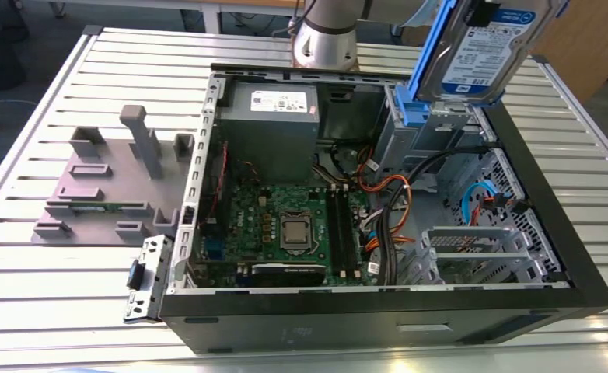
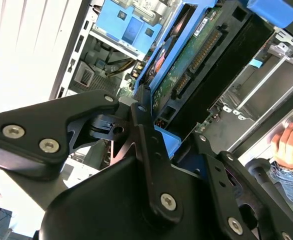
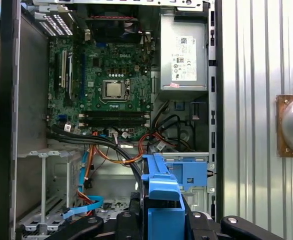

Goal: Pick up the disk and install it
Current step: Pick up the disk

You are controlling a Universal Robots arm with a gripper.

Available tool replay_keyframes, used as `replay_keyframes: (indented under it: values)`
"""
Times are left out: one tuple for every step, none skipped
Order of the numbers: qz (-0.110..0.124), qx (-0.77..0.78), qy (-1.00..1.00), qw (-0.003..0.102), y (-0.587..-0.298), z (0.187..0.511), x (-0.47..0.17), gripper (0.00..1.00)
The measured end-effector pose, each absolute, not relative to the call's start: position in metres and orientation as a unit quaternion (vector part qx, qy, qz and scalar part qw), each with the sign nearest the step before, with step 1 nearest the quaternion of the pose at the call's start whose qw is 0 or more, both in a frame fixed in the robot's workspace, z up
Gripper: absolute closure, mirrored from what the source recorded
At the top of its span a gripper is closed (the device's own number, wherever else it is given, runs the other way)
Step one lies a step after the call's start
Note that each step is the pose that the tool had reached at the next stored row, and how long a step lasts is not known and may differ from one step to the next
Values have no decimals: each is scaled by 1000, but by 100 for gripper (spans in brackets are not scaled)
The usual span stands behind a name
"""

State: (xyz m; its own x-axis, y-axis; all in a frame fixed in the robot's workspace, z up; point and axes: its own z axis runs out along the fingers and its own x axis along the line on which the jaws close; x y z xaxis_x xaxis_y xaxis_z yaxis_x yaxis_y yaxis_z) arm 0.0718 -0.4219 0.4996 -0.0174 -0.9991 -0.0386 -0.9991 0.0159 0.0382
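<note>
**Item:** the disk (image 1: 478, 43), blue-bracketed, label showing. It hangs tilted over the far corner of the open computer case (image 1: 387, 315), just above the drive bay (image 1: 428, 116).

**Holder:** the pincer (image 2: 172, 135), pinching the disk across its bracket.

**Handling note:** to my eye it wants squaring to the bay, then a slow, straight descent clear of the orange cables (image 1: 387, 186).

**Support:** slatted counter (image 1: 34, 256).
</note>
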Motion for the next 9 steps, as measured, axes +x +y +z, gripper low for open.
replay_keyframes:
  values:
    - [27, -701, 713, 0, -422, 500, 72, 63]
    - [27, -701, 713, 0, -423, 500, 72, 63]
    - [27, -701, 713, 0, -423, 500, 72, 63]
    - [27, -701, 713, 0, -423, 500, 72, 63]
    - [27, -701, 713, 0, -423, 500, 72, 63]
    - [27, -701, 713, 0, -424, 500, 72, 63]
    - [27, -701, 713, 0, -424, 500, 72, 63]
    - [27, -701, 713, 0, -425, 500, 72, 63]
    - [27, -701, 713, 0, -425, 500, 72, 63]
